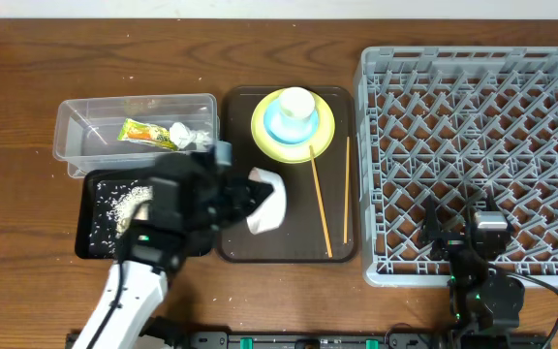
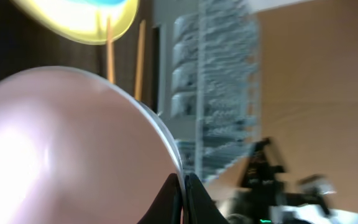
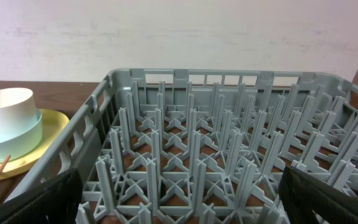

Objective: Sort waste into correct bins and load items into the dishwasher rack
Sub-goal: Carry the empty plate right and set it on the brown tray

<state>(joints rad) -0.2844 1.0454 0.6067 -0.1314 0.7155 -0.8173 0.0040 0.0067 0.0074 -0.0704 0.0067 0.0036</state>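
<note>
The left fingers are pinched tight on the rim of the white bowl. It hangs tipped on its side over the brown tray at centre frame, just right of the black tray holding rice scraps. At lower right, the right fingers are spread wide and empty above the grey rack.

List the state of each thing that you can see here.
white bowl: tilted, rim pinched by left gripper
clear tub: holds snack wrapper and tissue
black tray: holds rice scraps
plate: carries blue bowl, white cup on top
chopsticks: lying on brown tray
rack: no dishes loaded
right gripper: open, over rack
</note>
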